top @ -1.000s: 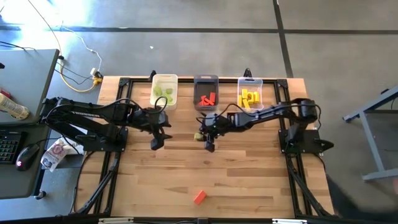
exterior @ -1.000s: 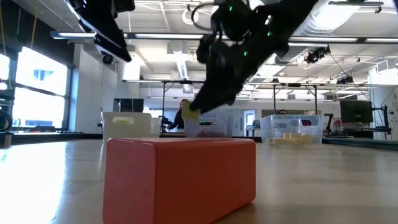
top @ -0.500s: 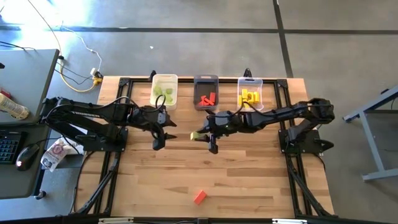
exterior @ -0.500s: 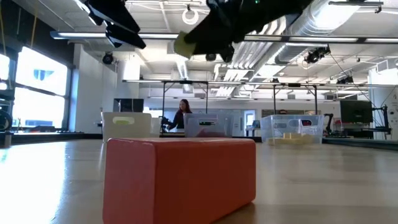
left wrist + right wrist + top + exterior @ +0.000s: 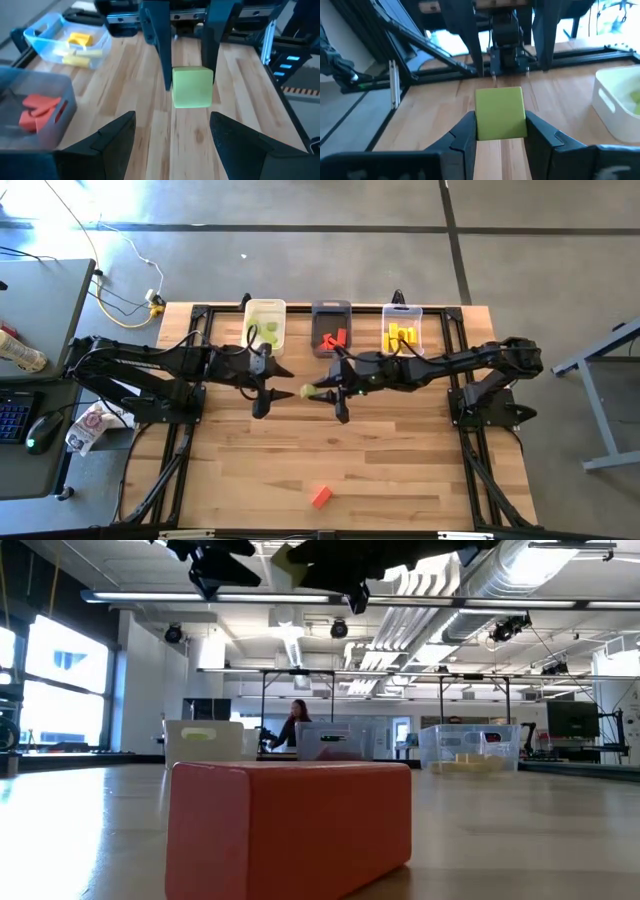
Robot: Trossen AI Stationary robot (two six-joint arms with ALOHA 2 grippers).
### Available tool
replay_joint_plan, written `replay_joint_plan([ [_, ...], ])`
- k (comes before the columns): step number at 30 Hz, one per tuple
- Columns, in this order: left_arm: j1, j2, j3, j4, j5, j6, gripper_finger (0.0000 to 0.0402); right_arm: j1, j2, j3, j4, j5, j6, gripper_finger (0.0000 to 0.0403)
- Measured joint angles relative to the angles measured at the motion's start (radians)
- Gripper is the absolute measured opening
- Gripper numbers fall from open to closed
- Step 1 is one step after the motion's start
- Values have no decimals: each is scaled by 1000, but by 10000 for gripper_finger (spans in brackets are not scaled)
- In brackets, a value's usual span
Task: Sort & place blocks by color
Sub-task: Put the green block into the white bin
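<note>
Wood table below; my right pincer (image 5: 322, 391) pinches a green cube (image 5: 500, 113) by flat sides: light, rigid. My left pincer (image 5: 268, 392) gapes wide, facing it.

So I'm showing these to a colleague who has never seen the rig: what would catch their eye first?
Most likely the two grippers meeting nose to nose above the table's middle: the right gripper holds a light green cube out toward the open left gripper. Next, the lone red block near the front edge, which looms large in the low view. Behind the arms, three bins hold green, red and yellow pieces.
</note>
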Motion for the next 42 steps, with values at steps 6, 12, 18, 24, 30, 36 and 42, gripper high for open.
replay_joint_plan([
  [6,0,12,0,53,7,11,243,0,0,0,67,29,-9,103],
  [12,0,47,0,123,-6,11,243,-1,0,0,109,36,-25,103],
  [18,0,71,0,180,-16,55,243,-1,0,0,112,53,-26,103],
  [24,0,72,0,184,-14,42,237,-1,0,0,115,49,-26,103],
  [30,0,72,0,186,-14,49,179,-2,0,0,115,47,-26,103],
  [36,0,72,0,185,-11,72,100,-2,0,0,113,48,-26,139],
  [42,0,72,0,179,-17,94,100,0,0,0,105,68,-26,168],
])
